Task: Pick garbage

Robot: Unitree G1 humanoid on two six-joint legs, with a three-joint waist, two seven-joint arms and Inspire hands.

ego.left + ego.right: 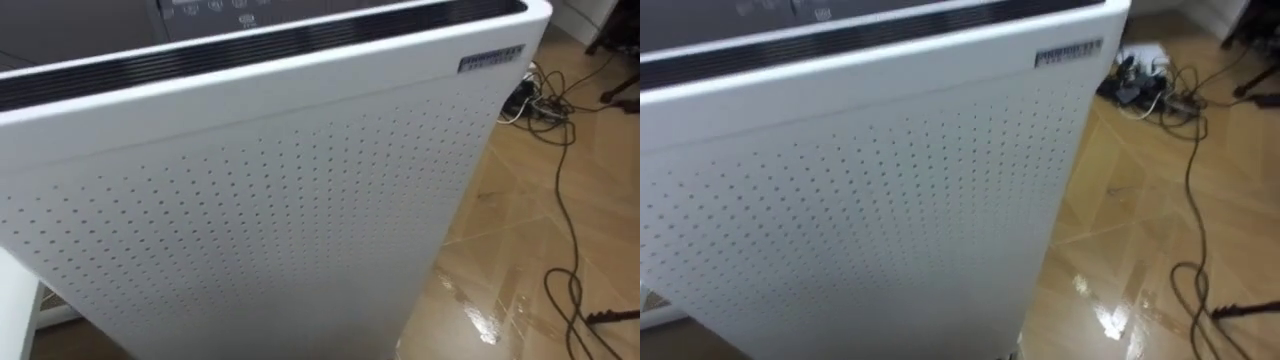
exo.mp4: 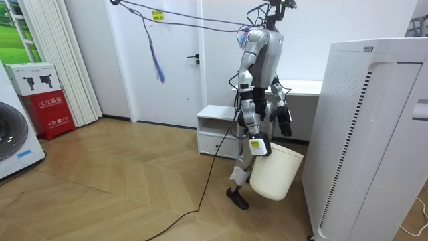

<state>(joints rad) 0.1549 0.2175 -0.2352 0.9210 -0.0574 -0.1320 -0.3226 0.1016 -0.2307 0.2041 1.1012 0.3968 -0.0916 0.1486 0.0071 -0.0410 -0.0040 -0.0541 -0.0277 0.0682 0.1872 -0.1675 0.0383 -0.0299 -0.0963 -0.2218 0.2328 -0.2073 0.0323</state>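
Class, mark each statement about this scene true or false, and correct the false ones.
1. The robot carries a tilted white bin at one hand. True.
2. The robot stands right beside the washing machine. False: that machine is far off at the room view's left. The robot stands between a low white cabinet and a tall white perforated appliance.
3. The white door behind the robot is wide open. False: it is shut.
4. Dark cables lie on the wooden floor next to the perforated appliance. True.
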